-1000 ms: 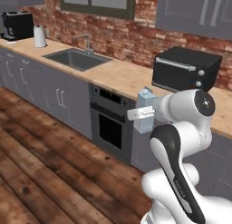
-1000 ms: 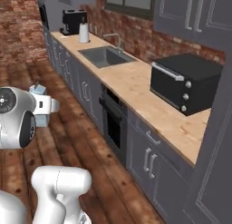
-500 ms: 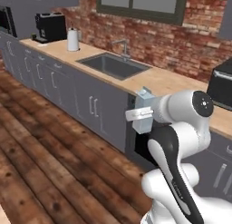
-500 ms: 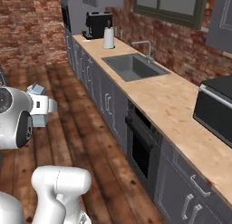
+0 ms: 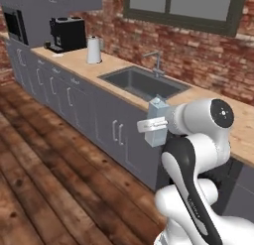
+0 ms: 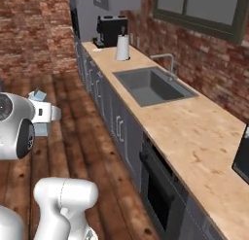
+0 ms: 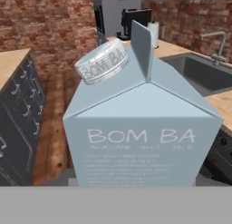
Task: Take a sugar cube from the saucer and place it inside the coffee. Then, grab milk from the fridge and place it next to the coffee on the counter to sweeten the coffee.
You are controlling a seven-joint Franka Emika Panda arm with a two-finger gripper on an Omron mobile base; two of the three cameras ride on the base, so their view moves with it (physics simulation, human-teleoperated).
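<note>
One milk [image 5: 158, 121] carton sits clamped in the gripper [image 5: 155, 124], upright, above the floor beside the counter [image 5: 124, 85]. Since the earlier frame the base has driven on: the sink [image 5: 140, 83] now lies directly behind the milk.

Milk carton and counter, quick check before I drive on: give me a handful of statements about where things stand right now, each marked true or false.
1. The gripper holds the milk off the floor, in front of the cabinets. True.
2. The milk carton lies on its side in the sink. False: it is upright in the gripper.
3. A paper-towel roll stands on the counter between the coffee machine and the sink. True.
4. The carton's round cap is missing. False: the cap is on.
5. The tap is on the sink's window side. True.
</note>
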